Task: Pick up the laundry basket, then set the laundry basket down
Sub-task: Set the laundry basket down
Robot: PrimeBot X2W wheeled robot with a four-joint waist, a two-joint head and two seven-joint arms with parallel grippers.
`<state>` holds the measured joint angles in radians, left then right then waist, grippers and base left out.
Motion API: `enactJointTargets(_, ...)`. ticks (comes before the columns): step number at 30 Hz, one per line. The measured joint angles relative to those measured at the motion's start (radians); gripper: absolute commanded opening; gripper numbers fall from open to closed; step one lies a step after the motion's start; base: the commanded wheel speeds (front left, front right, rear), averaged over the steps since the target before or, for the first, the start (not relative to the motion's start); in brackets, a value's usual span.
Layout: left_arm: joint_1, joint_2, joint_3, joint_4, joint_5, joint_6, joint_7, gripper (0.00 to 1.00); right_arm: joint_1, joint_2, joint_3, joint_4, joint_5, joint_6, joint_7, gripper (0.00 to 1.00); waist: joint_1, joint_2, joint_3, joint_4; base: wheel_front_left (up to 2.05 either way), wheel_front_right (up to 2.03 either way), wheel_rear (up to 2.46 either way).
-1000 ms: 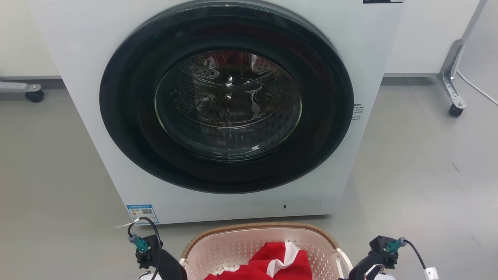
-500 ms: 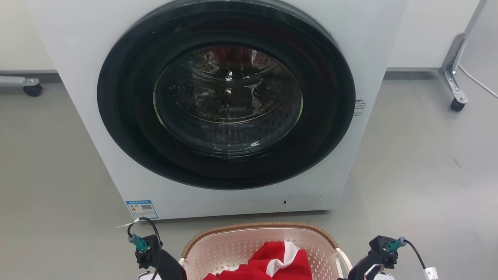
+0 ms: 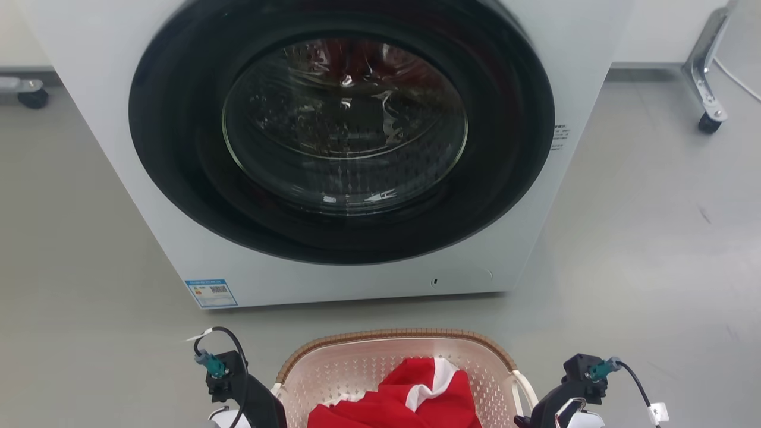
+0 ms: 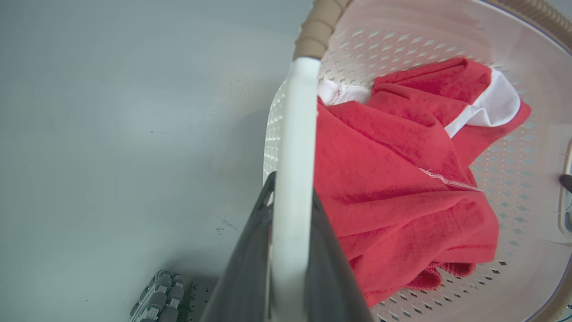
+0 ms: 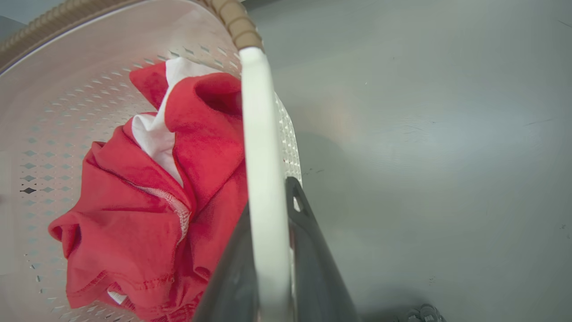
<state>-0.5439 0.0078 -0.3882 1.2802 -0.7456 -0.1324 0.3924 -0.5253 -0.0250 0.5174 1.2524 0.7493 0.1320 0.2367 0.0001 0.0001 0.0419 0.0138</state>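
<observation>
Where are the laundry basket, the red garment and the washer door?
laundry basket (image 3: 395, 334): head view, on its brown woven rim, far side.
red garment (image 3: 386, 404): head view, on the red cloth inside the basket.
washer door (image 3: 345, 125): head view, on the middle of its glass.

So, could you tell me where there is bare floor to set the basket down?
Bare floor opens wide right of the washer, up to the wheeled stand, and left of it. The strip between washer and laundry basket is tight.
</observation>
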Motion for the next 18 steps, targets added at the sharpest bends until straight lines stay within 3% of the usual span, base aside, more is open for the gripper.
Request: enactJointTargets(18,-0.094,0.012,0.0,-0.047,0.001,0.0,-0.096,0.0,-0.124,-0.015,0.022,-0.042,-0.003,-0.013,-0.046,0.0,0.0001,0.0,0.209,-0.009,0.0,0.0,0.0)
